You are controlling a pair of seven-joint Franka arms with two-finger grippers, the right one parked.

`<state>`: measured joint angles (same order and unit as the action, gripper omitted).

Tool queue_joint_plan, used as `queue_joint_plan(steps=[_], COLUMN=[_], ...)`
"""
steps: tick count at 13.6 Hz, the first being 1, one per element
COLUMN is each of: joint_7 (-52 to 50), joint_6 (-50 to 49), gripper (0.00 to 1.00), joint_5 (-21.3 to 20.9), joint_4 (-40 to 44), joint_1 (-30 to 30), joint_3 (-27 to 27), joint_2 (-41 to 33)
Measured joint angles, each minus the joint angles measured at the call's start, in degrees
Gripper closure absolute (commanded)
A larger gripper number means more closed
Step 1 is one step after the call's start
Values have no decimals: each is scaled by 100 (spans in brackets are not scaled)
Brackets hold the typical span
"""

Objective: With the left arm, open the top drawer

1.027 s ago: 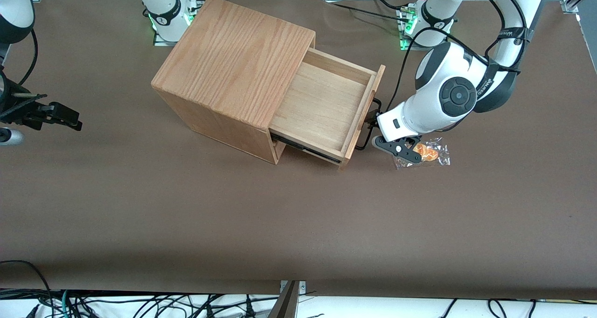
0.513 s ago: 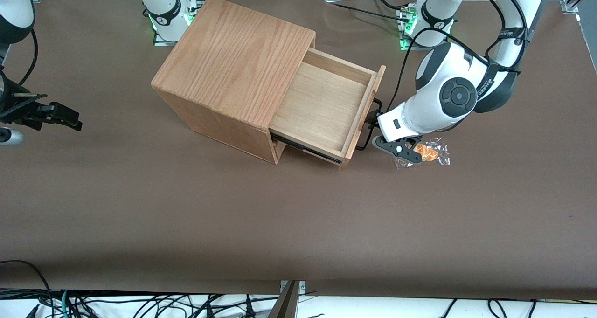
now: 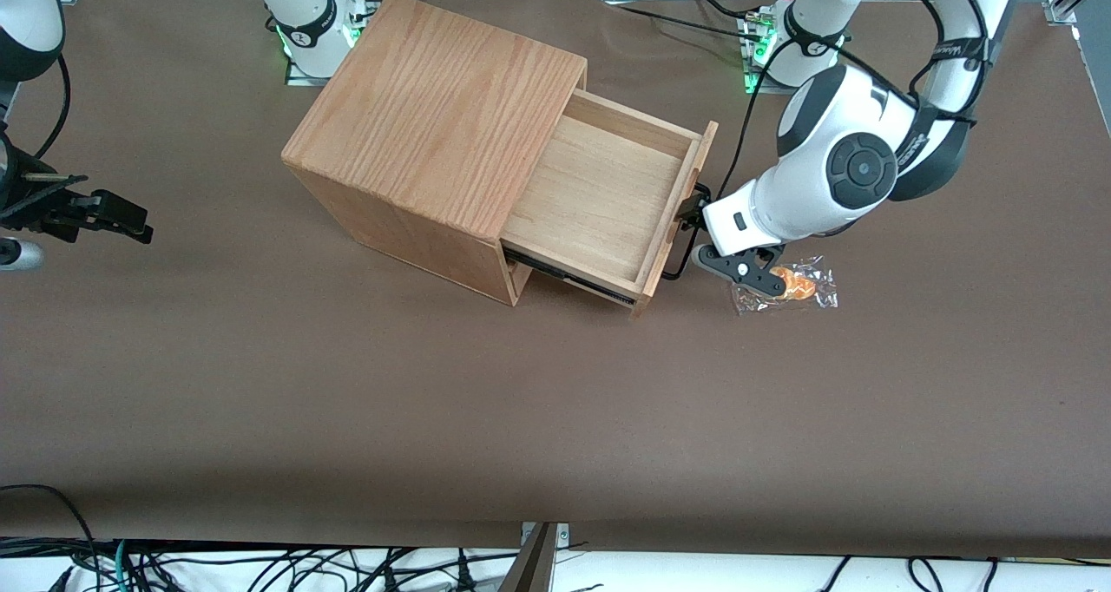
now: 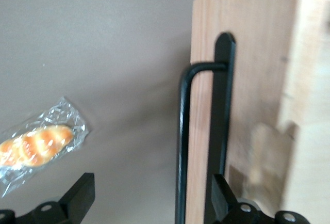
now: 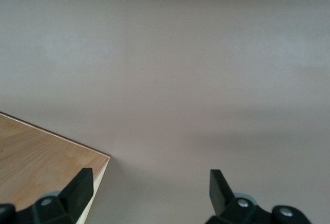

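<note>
Drawer (image 3: 603,194) stands pulled well out of the cabinet (image 3: 434,132) on the table (image 3: 347,401). Gripper (image 4: 149,203) sits at its handle (image 4: 181,146), fingers (image 4: 77,198) spread wide around the bar. Wrapped snack (image 3: 794,286) lies just beside.

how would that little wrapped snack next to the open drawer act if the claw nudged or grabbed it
The wrapped snack lies flat in crinkly clear film, so it would probably slide across the table rather than roll or tip. It looks small and light, and the loose film likely crumples under a pinch. The claw is open, straddling the top drawer handle.
</note>
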<state>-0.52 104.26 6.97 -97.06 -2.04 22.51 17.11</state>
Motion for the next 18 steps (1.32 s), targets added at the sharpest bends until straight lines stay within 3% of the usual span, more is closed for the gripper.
queue_joint_plan(steps=[4,10,13,18], joint_7=[-7,-4,70,83], joint_6=[-782,-946,-946,-931], gripper=[0,0,0,0], joint_5=[-64,-366,-369,-370], joint_4=[416,425,422,418], joint_1=[12,143,201,214], joint_3=[-89,-918,-1486,-1621], joint_2=[-476,-1403,-1524,-1489])
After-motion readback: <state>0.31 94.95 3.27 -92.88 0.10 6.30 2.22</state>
